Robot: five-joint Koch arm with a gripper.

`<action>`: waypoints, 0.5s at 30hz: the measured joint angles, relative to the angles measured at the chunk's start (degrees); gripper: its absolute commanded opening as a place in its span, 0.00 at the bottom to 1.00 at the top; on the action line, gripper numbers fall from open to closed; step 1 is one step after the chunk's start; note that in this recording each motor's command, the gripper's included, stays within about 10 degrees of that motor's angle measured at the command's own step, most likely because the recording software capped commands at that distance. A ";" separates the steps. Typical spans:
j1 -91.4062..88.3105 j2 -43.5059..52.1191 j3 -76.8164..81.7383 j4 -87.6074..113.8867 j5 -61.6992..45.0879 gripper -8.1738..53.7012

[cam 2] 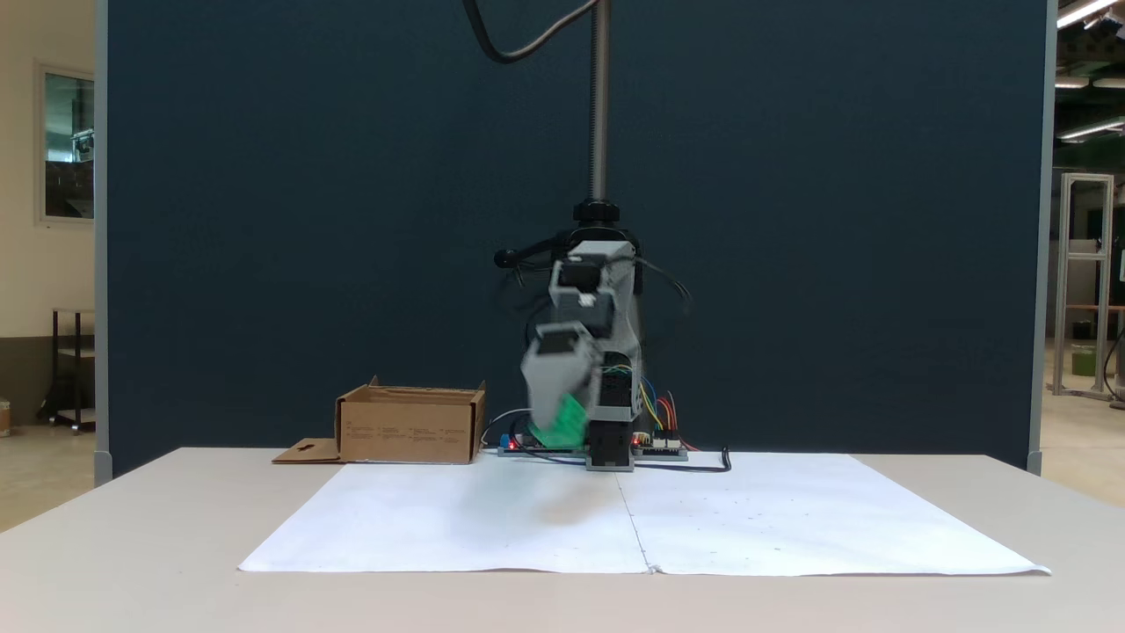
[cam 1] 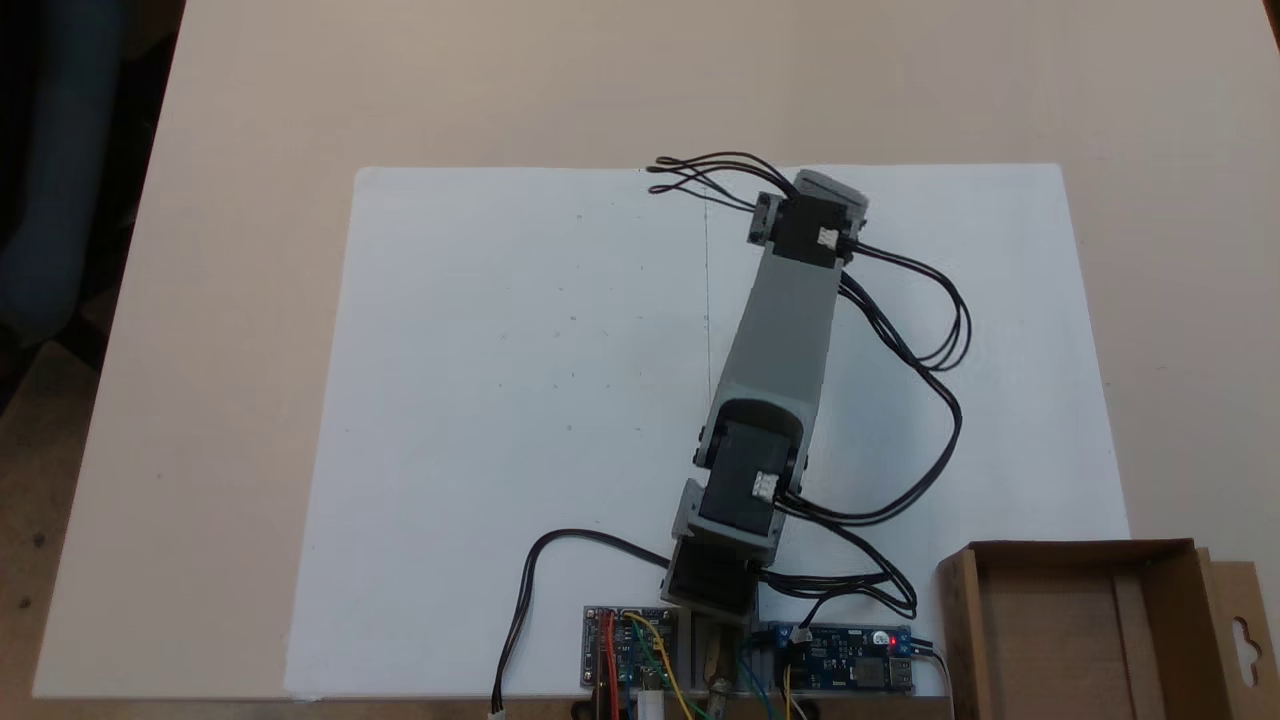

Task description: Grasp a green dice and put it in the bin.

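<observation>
In a fixed view from the front, the green dice (cam 2: 562, 420) shows as a blurred green patch in the air, above the white paper. It sits at the lower end of my gripper (cam 2: 561, 428), which looks shut on it; motion blur hides the jaws' outline. The bin (cam 2: 409, 426), a low brown cardboard box with a flap, stands on the table to the left of the arm in that view. From above, the bin (cam 1: 1172, 600) is at the lower right, and the grey arm (cam 1: 785, 320) reaches away from its base, covering the gripper and dice beneath it.
A large white paper sheet (cam 1: 520, 400) covers the table's middle. Circuit boards (cam 1: 840, 655) and loose black cables (cam 1: 930, 330) lie around the arm's base. A dark partition (cam 2: 264, 220) and a camera pole (cam 2: 599, 105) stand behind the arm.
</observation>
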 measured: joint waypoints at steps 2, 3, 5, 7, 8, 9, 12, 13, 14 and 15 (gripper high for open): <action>3.96 1.76 0.00 -2.11 0.00 0.33; 6.06 2.46 0.00 -3.16 -0.09 0.33; 10.81 3.52 0.00 -4.92 -0.09 0.33; 18.63 5.01 0.00 -7.29 -0.09 0.33; 20.30 5.54 0.00 -7.29 -0.18 0.33; 22.15 6.33 0.00 -7.29 -0.18 0.33; 32.08 8.61 0.00 -7.38 -0.18 0.33; 35.07 8.96 0.00 -7.38 -0.26 0.33; 38.58 9.14 0.00 -7.38 -0.44 0.33; 41.48 9.23 0.00 -7.38 -0.53 0.33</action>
